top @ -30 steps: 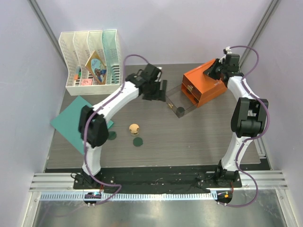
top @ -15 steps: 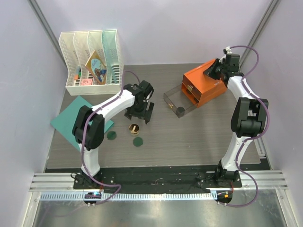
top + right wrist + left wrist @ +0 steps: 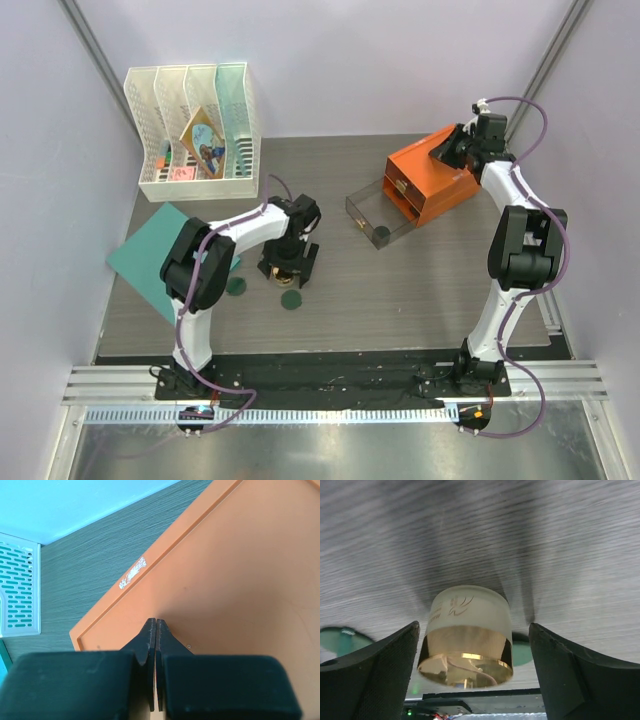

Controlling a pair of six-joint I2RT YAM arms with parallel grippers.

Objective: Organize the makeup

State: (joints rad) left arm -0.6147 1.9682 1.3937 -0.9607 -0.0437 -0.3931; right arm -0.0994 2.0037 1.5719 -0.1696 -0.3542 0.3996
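Makeup pieces on grey wood-grain table [image 3: 420, 290]; left gripper [image 3: 284, 270] straddles one.
Nearest, flat dark-green disc [image 3: 291, 299] lies just on the near side of the left fingers [image 3: 375, 675], and second dark-green disc [image 3: 236, 287] lies off to their left. Tan round compact with gold band [image 3: 467, 630] stands between those fingers, which are spread wide. A gap shows on its right side; the left side is too close to call. Farther off to their right, small black jar [image 3: 381, 236] sits in clear pulled-out drawer [image 3: 362, 205] of orange plastic drawer box [image 3: 435, 185]. Right gripper [image 3: 156, 630] is pressed together, tips over the box top; contact unclear.
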